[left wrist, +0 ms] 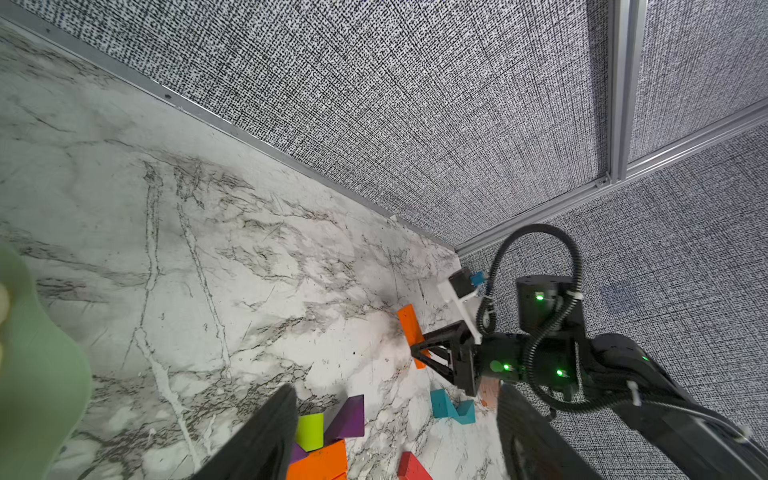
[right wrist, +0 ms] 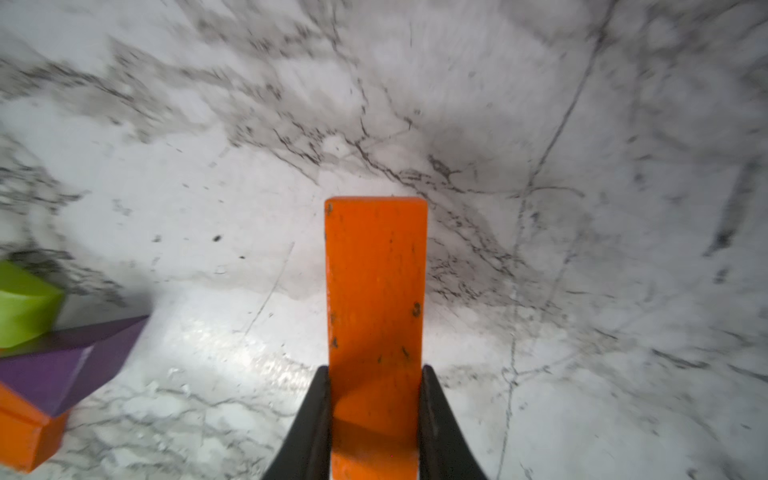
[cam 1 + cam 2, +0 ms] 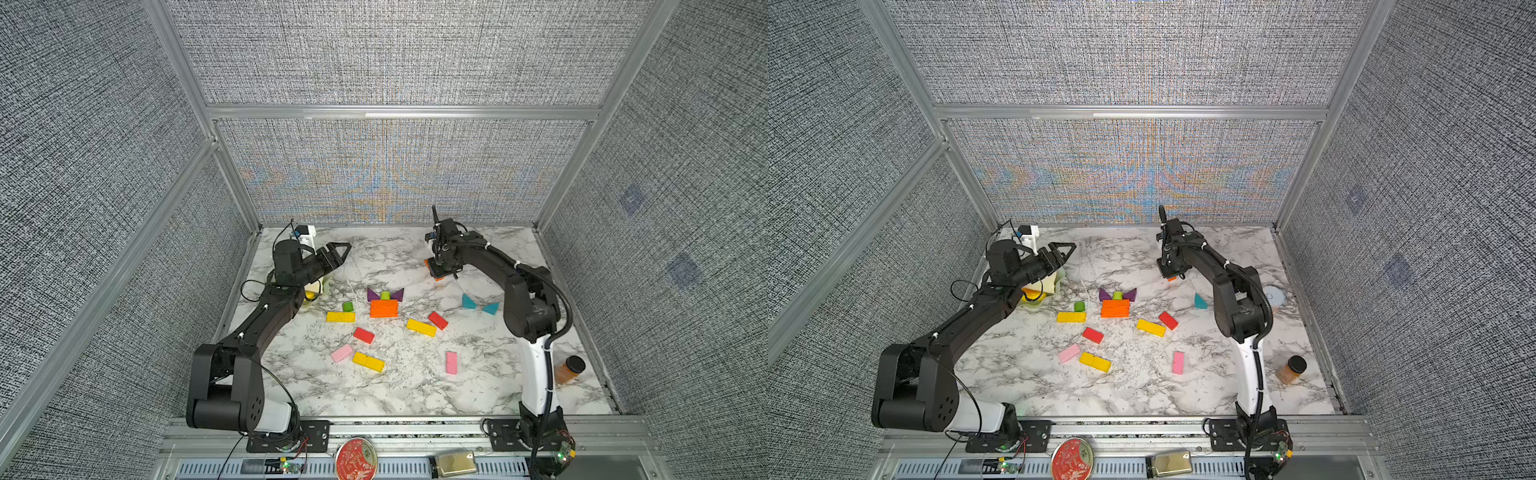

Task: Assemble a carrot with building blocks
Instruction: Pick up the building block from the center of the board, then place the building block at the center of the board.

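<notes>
Here the right gripper (image 2: 374,424) clamps an orange bar (image 2: 376,282).

far strip: bare marble table (image 3: 386,253), easy pass
middle: orange stack (image 3: 384,308) plus scattered bars block things
right edge: amber jar (image 3: 570,369) stands in the way

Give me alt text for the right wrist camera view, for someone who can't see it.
The right gripper is shut on an orange bar, which points away from the camera over a marble table. At one edge a green stub and a purple triangle sit against an orange block.
</notes>
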Available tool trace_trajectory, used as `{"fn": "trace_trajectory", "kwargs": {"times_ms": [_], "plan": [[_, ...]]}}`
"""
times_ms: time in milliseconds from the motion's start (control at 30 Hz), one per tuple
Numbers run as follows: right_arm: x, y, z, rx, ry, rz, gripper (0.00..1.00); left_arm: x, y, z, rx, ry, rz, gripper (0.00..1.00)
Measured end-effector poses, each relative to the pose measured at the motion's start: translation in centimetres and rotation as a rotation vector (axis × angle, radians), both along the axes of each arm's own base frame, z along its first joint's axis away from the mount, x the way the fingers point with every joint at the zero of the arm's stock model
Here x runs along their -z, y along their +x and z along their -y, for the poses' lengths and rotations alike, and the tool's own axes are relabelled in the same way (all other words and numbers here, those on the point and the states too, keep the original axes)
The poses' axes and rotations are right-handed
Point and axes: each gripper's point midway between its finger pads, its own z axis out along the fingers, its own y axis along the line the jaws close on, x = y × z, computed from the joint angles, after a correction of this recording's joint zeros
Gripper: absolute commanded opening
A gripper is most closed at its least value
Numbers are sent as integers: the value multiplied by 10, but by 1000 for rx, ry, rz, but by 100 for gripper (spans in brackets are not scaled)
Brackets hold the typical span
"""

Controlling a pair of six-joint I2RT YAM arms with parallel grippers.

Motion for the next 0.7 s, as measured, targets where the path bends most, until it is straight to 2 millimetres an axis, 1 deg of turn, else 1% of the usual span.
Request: {"fn": "trace_trajectory", "kwargs": {"times_ms": [67, 100, 167, 233, 267, 333, 367, 433, 500, 600, 700], "plan": [[-18, -10, -8, -8, 11, 45, 17, -2, -1, 0, 0, 0, 6, 77], [-24, -19, -16, -29, 13, 61, 17, -3, -1, 0, 0, 0, 8, 77], [-30, -43, -36, -82, 16, 72, 17, -4, -1, 0, -1, 1, 12, 77], [-30, -76, -60, -159, 6, 71, 17, -6, -1, -1, -3, 4, 18, 77], [-30, -88, -68, -187, 2, 72, 17, -7, -1, -1, -6, 5, 21, 77], [-26, -121, -90, -267, -6, 66, 17, -7, -1, -2, -8, 8, 23, 77], [-23, -134, -98, -299, -13, 62, 17, -7, -1, -2, -8, 9, 23, 77], [-16, -161, -108, -358, -38, 49, 17, -6, -1, -2, -7, 12, 23, 77], [-7, -182, -113, -409, -64, 30, 17, -6, -1, -2, -8, 12, 23, 77], [8, -206, -118, -466, -108, -2, 17, -6, -1, -2, -8, 12, 23, 77], [19, -219, -126, -515, -135, -25, 17, -6, -1, -2, -9, 12, 24, 77]]}}
